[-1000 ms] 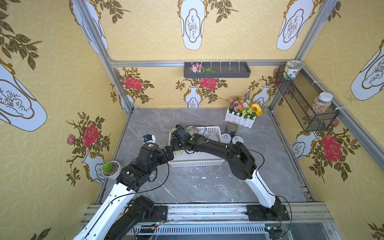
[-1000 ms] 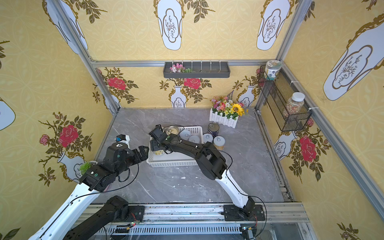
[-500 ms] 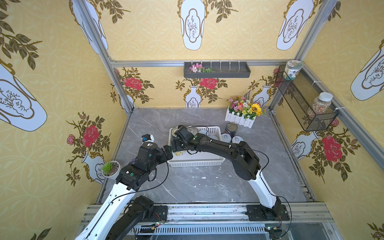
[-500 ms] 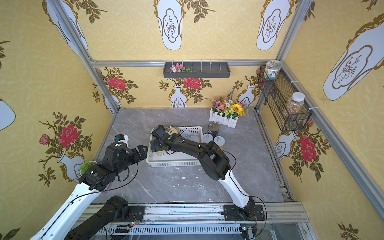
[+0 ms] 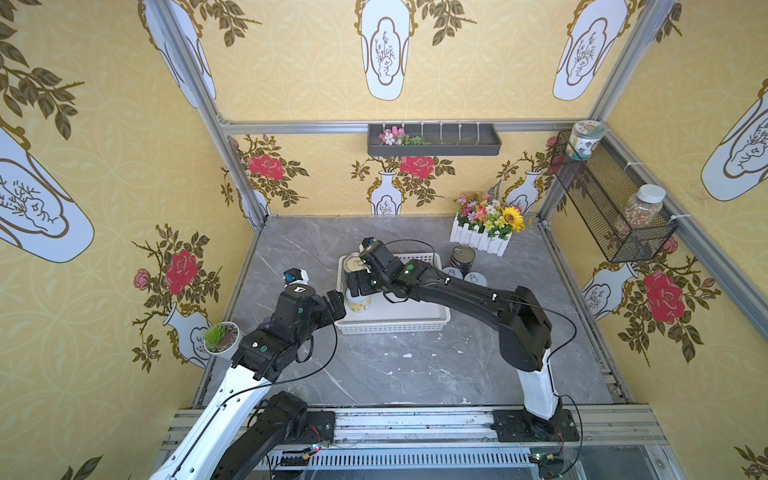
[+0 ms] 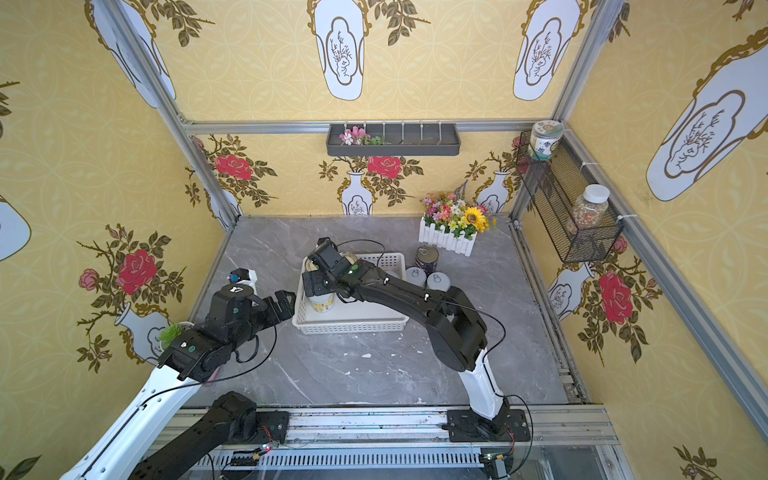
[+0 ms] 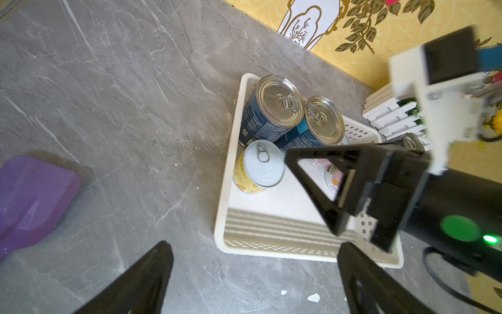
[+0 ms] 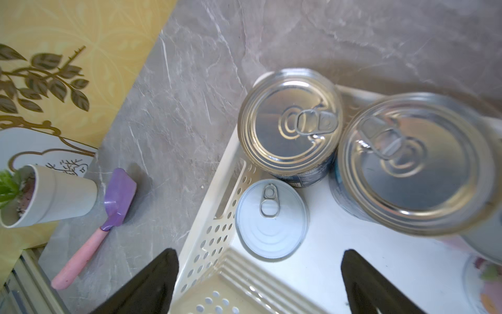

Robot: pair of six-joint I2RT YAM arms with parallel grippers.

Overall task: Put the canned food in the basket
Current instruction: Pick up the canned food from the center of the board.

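Basket (image 5: 390,328): mid-table, white, with perforated walls.
Tins inside: two blue tins (image 7: 277,102) stand upright and touching in the far-left corner. The yellow tin (image 7: 262,165) is just beside them. The pink tins (image 7: 332,176) are further in, mostly hidden by the right arm, so their count is unclear.
Tins outside: the tall tin (image 5: 462,259) stands upright between the basket and the flower box (image 5: 478,243). Two small tins (image 5: 453,273) sit on the table just beside the basket's right wall.
Right gripper (image 5: 358,284): over the basket above the yellow tin, jaws spread wide, holding nothing.
Left gripper (image 5: 336,306): just outside the basket's left wall, jaws wide apart, empty.
Stage: most tins appear to be in, with three left to fetch.
Handling: stiff metal, probably full and weighty. The smooth labels could slip in a weak pinch. Not fragile, but the tall tin may topple if nudged high.
Hold: across the round wall near mid-height, or from above straddling the lid, keeping off the pull tab. The small tins stand close together, so the fingers should go on their outer sides.
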